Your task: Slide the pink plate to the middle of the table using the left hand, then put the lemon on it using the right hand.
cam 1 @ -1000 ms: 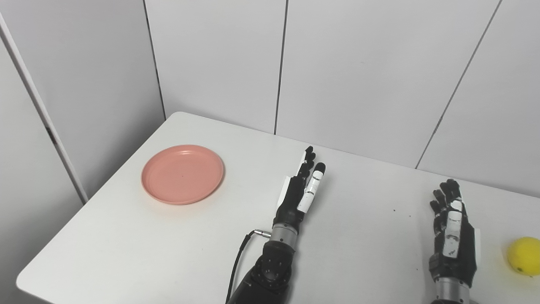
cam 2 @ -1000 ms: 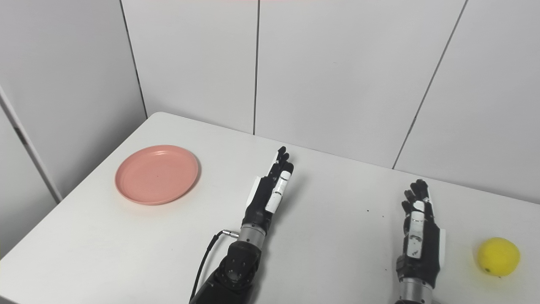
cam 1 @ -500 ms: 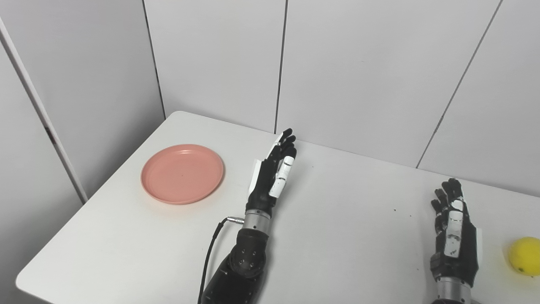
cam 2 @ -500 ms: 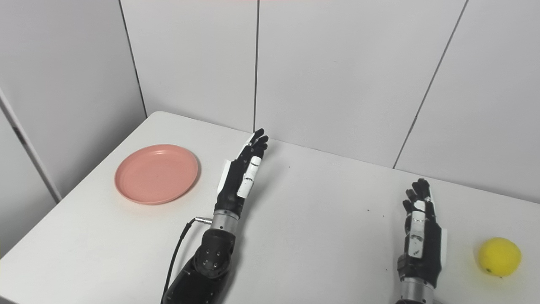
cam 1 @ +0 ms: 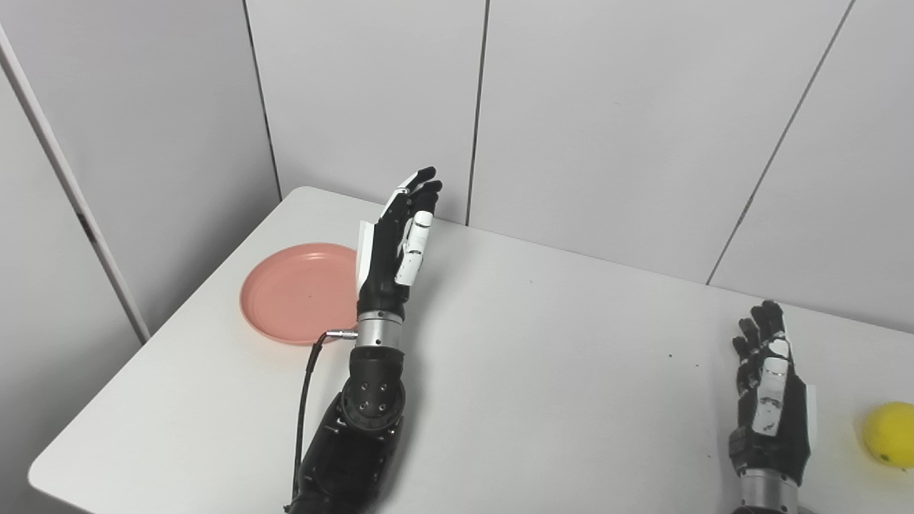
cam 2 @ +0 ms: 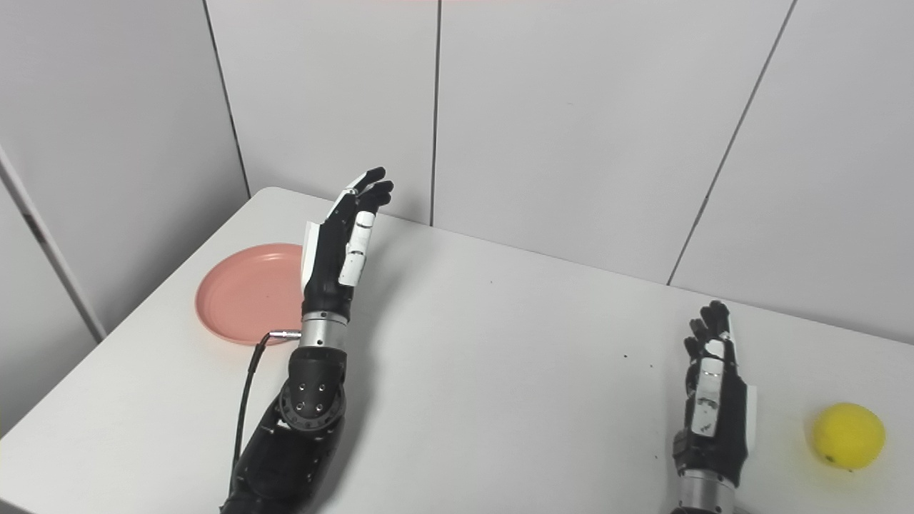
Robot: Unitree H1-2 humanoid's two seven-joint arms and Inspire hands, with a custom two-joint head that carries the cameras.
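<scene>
My left hand [cam 1: 391, 246] hung released, fingers straight, above the pink plate's [cam 1: 293, 293] right rim; the plate lay near the counter's [cam 1: 543, 371] left edge. Landing on that rim could tip it. My right hand [cam 1: 770, 410] rested empty, beside the lemon [cam 1: 887, 434].

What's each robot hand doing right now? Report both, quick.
Left robot hand: open, holding nothing, raised beside the pink plate.
Right robot hand: open, holding nothing, apart from the lemon.

one pink plate [cam 1: 293, 293], one lemon [cam 2: 847, 436], two hands, one table [cam 1: 543, 357]
</scene>
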